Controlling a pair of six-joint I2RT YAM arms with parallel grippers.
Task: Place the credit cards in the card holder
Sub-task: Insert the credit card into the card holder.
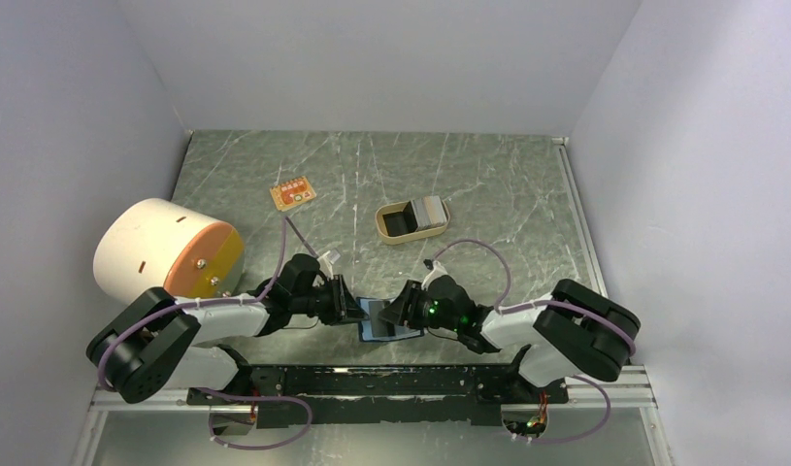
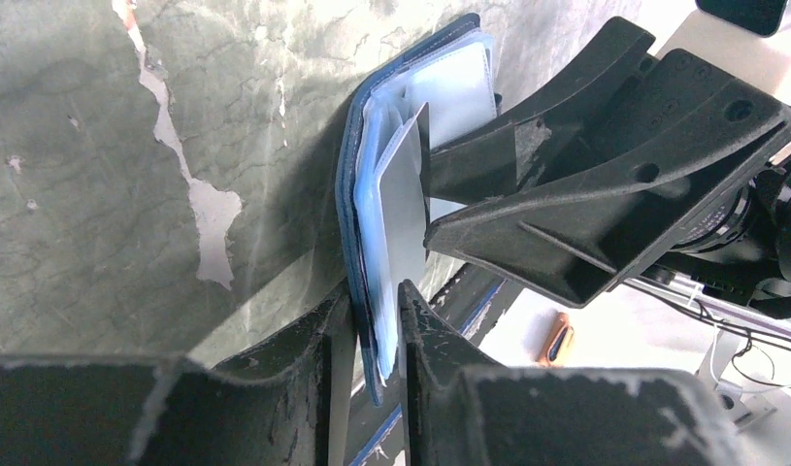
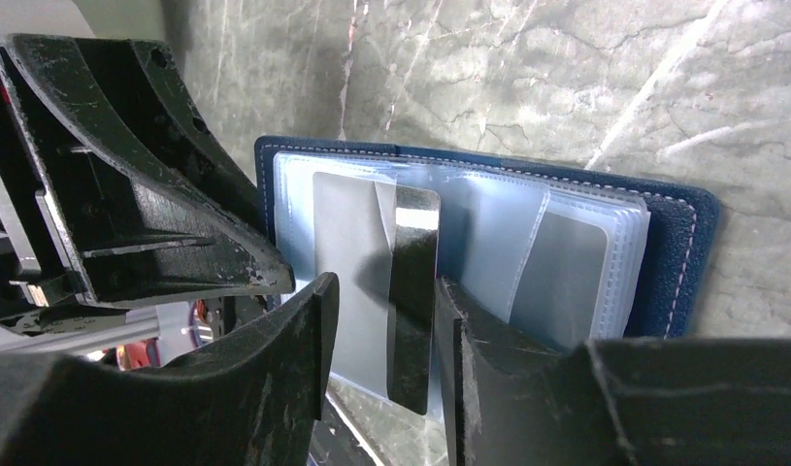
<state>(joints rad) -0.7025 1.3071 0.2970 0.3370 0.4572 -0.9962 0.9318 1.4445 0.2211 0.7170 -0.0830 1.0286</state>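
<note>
A: Where the card holder (image 1: 379,328) lies open on the worktop (image 1: 488,184), what grips it?
B: My left fingers (image 2: 313,361), closed on its left edge.
A: And your right fingers (image 3: 296,348)?
B: Parted wider than the one grey card (image 3: 413,291) standing between them, its far end among the holder's clear sleeves (image 3: 498,233). The other credit cards (image 1: 431,210) sit in a tan tray (image 1: 407,240) beyond the holder.

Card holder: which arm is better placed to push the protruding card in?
Right, probably. The right fingers straddle the card sticking out of a sleeve; the left fingers pinch an edge of the card holder, steadying it.
</note>
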